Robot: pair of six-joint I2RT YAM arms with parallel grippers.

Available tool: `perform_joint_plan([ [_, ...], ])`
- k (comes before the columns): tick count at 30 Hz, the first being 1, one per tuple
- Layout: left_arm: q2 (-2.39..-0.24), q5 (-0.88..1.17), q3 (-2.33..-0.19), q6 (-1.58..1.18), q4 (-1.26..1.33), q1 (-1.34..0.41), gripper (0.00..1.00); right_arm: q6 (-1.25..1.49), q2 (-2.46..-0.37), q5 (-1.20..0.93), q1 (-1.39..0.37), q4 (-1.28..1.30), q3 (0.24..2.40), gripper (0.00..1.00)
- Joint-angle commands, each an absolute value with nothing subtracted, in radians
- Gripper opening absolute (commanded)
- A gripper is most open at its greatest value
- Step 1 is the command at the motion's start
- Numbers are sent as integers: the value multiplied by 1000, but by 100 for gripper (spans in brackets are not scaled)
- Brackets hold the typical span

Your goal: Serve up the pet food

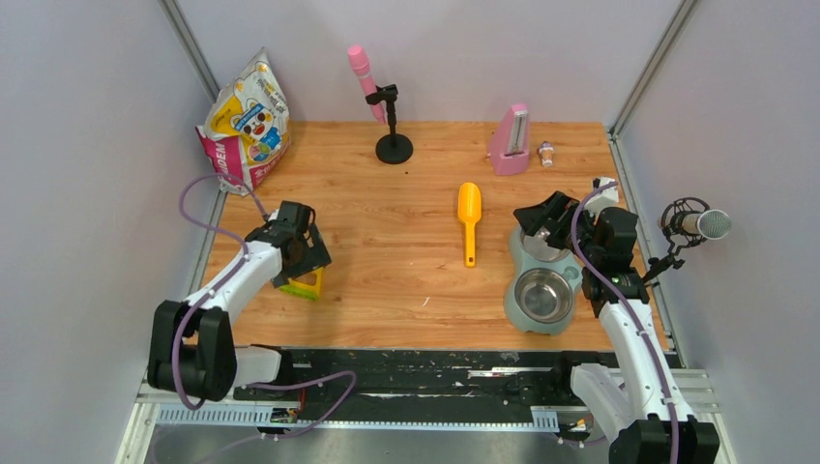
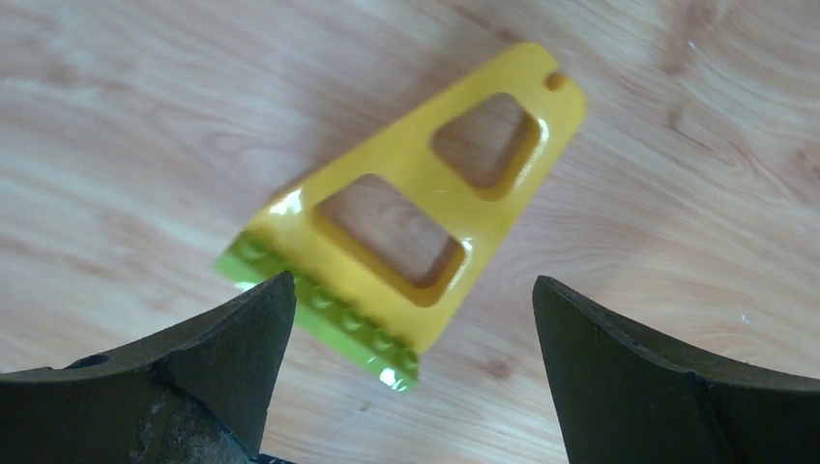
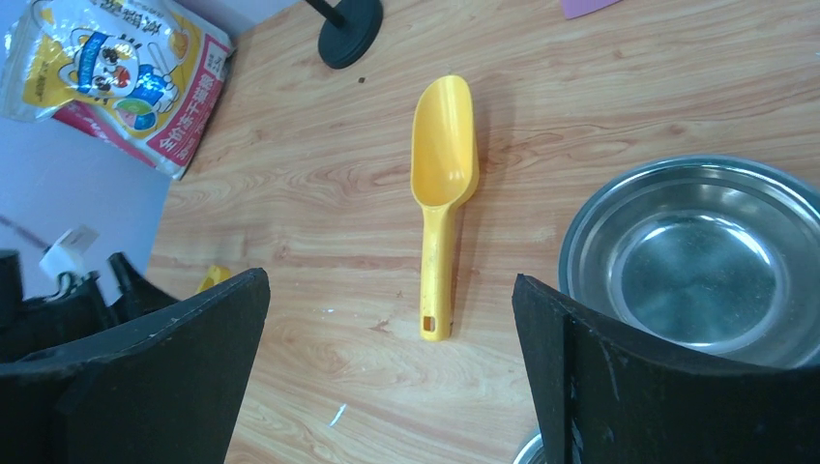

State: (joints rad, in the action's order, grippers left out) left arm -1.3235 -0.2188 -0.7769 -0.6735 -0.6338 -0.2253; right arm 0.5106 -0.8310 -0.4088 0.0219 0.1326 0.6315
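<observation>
My left gripper (image 2: 411, 285) hangs spread wide and empty over a yellow block (image 2: 425, 184). My right gripper (image 3: 389, 278) is spread wide too, with the scoop (image 3: 445, 164) at twelve o'clock.

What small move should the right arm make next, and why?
Probably shift the right tool left and down over the handle of the scoop. The tool is open and holds nothing, the scoop lies free and empty within its view, and the bowl has no food in it yet.

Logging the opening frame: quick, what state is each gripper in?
Left gripper: open, empty, above the yellow triangular piece.
Right gripper: open, empty, facing the yellow scoop.
</observation>
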Motion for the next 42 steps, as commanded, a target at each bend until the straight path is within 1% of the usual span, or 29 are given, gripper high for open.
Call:
perform_joint_plan([
  [1,-1186,-319,-751,-726,-663,-184,100,497,-837,-315,22,149,660,100],
  [4,-1123,-416,-795,-748,-703,-178,100,494,-835,-311,23,164,670,100],
  [7,-1097,-431,-889,-740,-742,-172,100,493,-833,-327,22,158,671,100],
  [11,-1097,-330,-1036,-602,-598,-172,100,491,-834,-334,22,157,668,100],
  [13,-1141,-337,-1120,-514,-511,-172,100,489,-837,-332,22,157,666,100],
  [14,-1191,-359,-1193,-459,-476,-173,100,488,-839,-331,22,156,666,100],
  [15,-1256,-429,-1232,-396,-463,-171,100,489,-840,-330,22,157,666,100],
  [17,-1329,-479,-1343,-305,-400,-158,100,491,-842,-335,23,156,666,100],
  [18,-1405,-470,-1432,-223,-381,-124,100,491,-843,-334,22,156,665,100],
  [19,-1450,-441,-1487,-171,-382,-102,100,492,-845,-333,22,156,664,100],
  [20,-1537,-431,-1587,-149,-386,-56,100,492,-849,-330,22,154,662,100],
  [21,-1579,-418,-1635,-92,-378,-36,100,490,-854,-329,22,152,659,100],
  [23,-1737,-373,-1742,19,-306,29,100,487,-871,-315,22,150,657,100],
  [27,-1945,-315,-2059,139,-377,109,100,487,-889,-311,21,175,667,100],
  [31,-2047,-244,-2159,163,-388,174,100,489,-897,-318,20,164,659,100],
  [35,-2098,-176,-2207,133,-406,221,100,489,-920,-315,21,163,659,100],
  [38,-2106,-65,-2205,91,-422,263,100,488,-930,-307,21,163,663,100],
  [41,-2095,-4,-2164,44,-420,313,100,488,-931,-299,22,163,663,100],
  [42,-2089,65,-2153,35,-419,324,100,487,-931,-294,21,163,662,100],
])
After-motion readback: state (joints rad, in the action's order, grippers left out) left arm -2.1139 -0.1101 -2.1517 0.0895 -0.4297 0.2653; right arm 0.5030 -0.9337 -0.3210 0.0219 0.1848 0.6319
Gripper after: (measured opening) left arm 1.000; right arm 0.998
